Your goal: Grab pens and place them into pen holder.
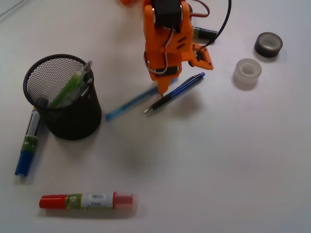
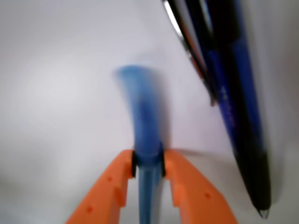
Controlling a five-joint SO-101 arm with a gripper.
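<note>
My orange gripper [image 1: 163, 90] stands over the middle of the table, shut on the translucent light blue pen [image 1: 130, 103], which lies slanting toward the lower left. In the wrist view the light blue pen [image 2: 142, 121] is pinched between both fingertips [image 2: 174, 163]. The dark blue-and-black click pen [image 1: 176, 92] lies just to the right, its tip pointing lower left, seen close in the wrist view as the click pen [image 2: 233, 93]. The black mesh pen holder [image 1: 63, 97] stands at the left with a green pen [image 1: 70, 87] and a silver one inside.
A blue-capped marker [image 1: 28, 143] lies left of the holder. A red-capped marker [image 1: 87, 200] lies near the front edge. A clear tape roll [image 1: 247, 73] and a black tape roll [image 1: 268, 44] sit at the right. Another marker [image 1: 204, 33] shows behind the arm.
</note>
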